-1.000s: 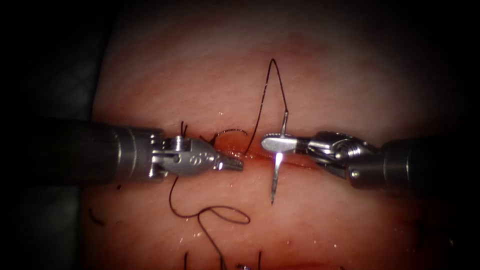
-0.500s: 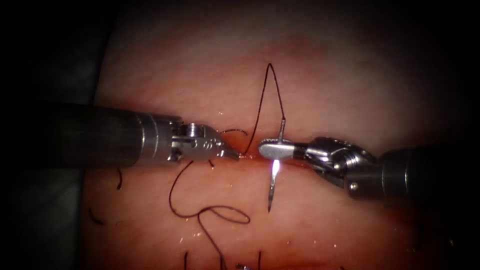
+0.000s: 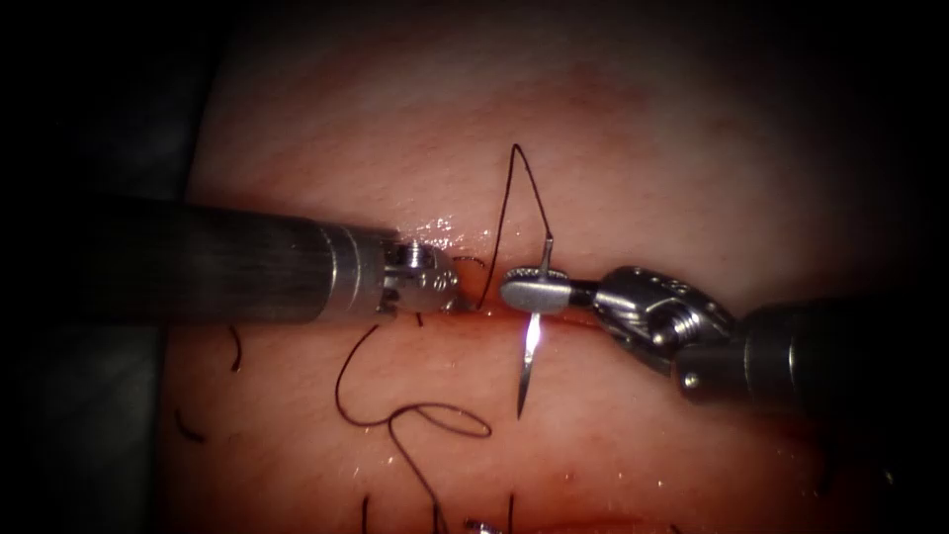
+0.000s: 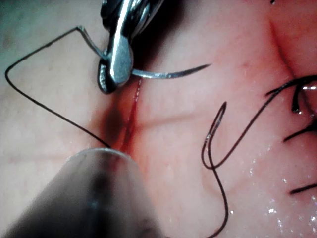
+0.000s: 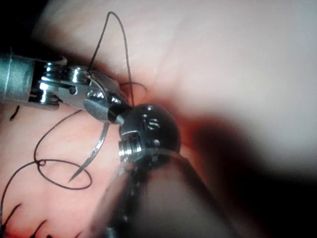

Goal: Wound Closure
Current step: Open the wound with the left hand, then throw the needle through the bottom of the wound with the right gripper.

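Observation:
My right tool (image 3: pixel 534 294) comes in from the right, shut on the curved needle (image 3: pixel 527 356) near its thread end. The needle hangs free over the cut (image 3: pixel 494 309), outside the tissue (image 3: pixel 643 148), its point (image 3: pixel 519 411) aimed at the near edge of the picture. Dark thread (image 3: pixel 514 158) rises from the needle's end, peaks and drops to the cut beside my left tool (image 3: pixel 457 295). That tool's tip rests at the cut, close to the right tool. In the left wrist view the right tool (image 4: pixel 119 62) grips the needle (image 4: pixel 168 74) above the cut (image 4: pixel 133 109).
A loose loop of thread (image 3: pixel 435 420) lies on the tissue on the near side of the cut. Several cut ends of thread (image 3: pixel 235 348) sit near the picture's lower edge and under the left shaft. Red fluid wets the cut.
My left tool has slid right and a little up until its tip meets the cut near the right tool. The right tool has drifted slightly left and down, carrying the needle.

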